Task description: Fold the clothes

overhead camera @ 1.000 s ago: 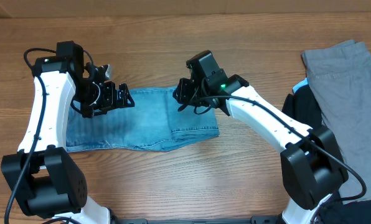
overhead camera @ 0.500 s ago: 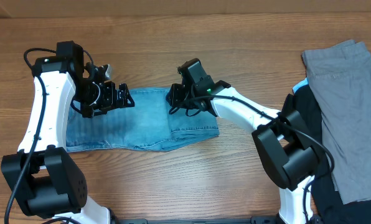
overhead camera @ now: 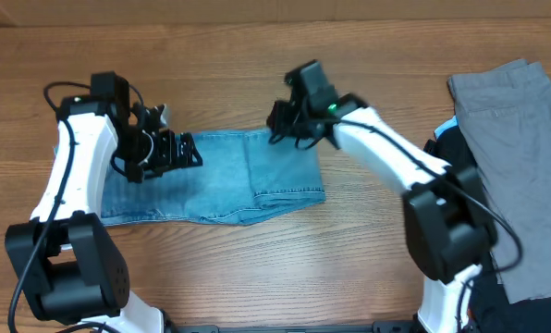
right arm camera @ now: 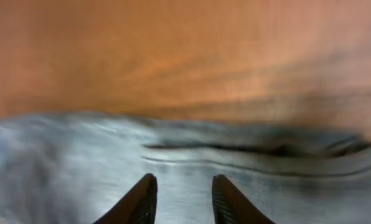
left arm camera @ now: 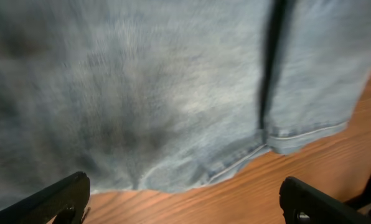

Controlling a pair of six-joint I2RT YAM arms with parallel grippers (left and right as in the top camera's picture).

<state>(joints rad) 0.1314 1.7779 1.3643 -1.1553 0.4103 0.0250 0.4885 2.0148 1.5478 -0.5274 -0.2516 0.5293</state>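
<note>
Both layers of the light blue denim jeans [overhead camera: 220, 180] should sit squarely inside the narrowly parted, empty right gripper [right arm camera: 182, 198] at the far edge, the left gripper [overhead camera: 181, 149] spread wide.

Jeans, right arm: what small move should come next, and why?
Probably lower the right gripper onto the far edge of the jeans and close on it. Its fingers stand slightly apart with nothing between them, well above the denim near that edge. The left gripper hangs wide open over the left part, so neither holds cloth for a fold yet.
</note>
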